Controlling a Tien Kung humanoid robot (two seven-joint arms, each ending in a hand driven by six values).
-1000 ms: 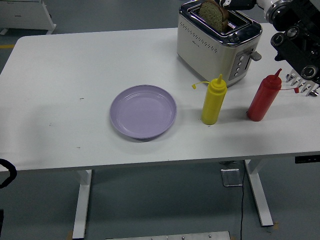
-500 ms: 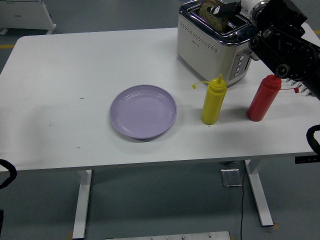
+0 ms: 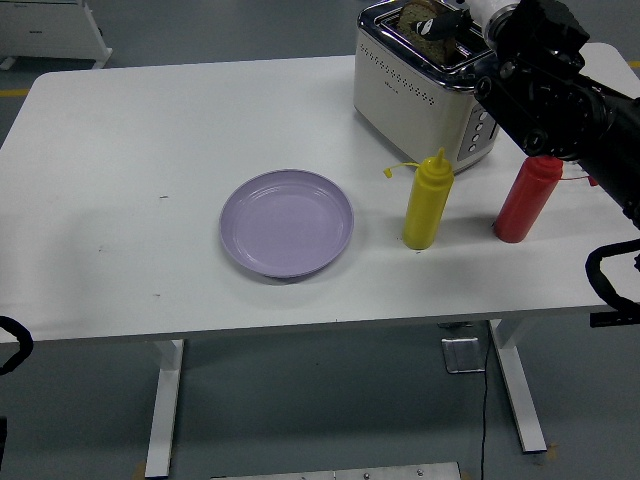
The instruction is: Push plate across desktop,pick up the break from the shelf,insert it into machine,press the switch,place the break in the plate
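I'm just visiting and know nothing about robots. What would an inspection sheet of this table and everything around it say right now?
Surface: white table, a few small dark specks.
Job's things: purple plate empty, near the middle; bread slice sitting low in the toaster slot.
Clutter: yellow squeeze bottle and red squeeze bottle, upright in front of the toaster.
Grippers: right hand over the toaster slot at the bread, grip unclear; left hand not in view.
Cables: black cable hanging under the table.
Surroundings: grey floor, white cabinet at far left.

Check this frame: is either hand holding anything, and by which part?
The right hand is at the top of the bread slice in the toaster; whether it still grips it cannot be told. No left hand shows.
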